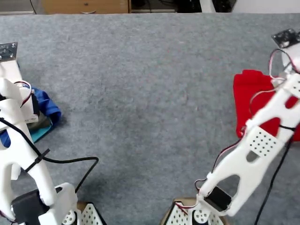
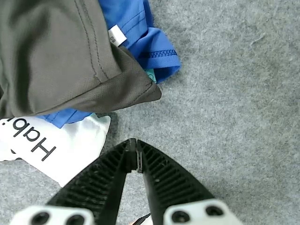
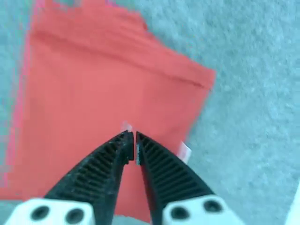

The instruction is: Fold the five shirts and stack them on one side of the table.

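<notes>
Closed and empty, my left gripper (image 2: 136, 157) hangs by the tangled shirt pile (image 2: 56, 51) at the left of the table (image 1: 150, 93), my right gripper (image 3: 133, 140) over the folded red shirt (image 3: 93, 84), so I fear pinching several layers together.

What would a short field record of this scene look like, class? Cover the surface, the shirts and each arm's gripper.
surface: grey table
heaped shirts: dark grey shirt over blue shirt, white shirt at the edge, rumpled
red shirt: folded flat, apart from the heap
left gripper: shut, over bare table beside white shirt
right gripper: shut, above red shirt
</notes>
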Controlling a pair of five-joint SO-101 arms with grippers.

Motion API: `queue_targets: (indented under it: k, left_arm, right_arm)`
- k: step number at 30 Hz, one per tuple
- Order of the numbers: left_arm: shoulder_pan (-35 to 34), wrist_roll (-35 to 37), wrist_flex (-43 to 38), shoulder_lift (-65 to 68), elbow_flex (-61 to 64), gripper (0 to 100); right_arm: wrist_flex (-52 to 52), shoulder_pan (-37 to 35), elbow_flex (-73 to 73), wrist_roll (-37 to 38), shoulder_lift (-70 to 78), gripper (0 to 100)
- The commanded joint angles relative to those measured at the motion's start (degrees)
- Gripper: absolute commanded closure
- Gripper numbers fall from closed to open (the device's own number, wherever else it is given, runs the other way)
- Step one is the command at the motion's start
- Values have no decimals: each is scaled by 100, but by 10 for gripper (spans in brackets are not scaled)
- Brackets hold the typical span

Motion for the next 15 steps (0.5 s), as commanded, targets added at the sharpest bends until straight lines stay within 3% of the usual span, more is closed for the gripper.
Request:
queue_targets:
  k: [1,7,15]
  left_arm:
    - [53,-44,53,-119,-18,981]
    - [53,-44,53,-119,-18,981]
    - [53,-44,53,-127,-18,981]
  right_arm:
    - [97,-426,-48,-466,-251,996]
    - [-193,-681,171,-545,365,996]
    - [-1749,-338,48,-510,1174,996]
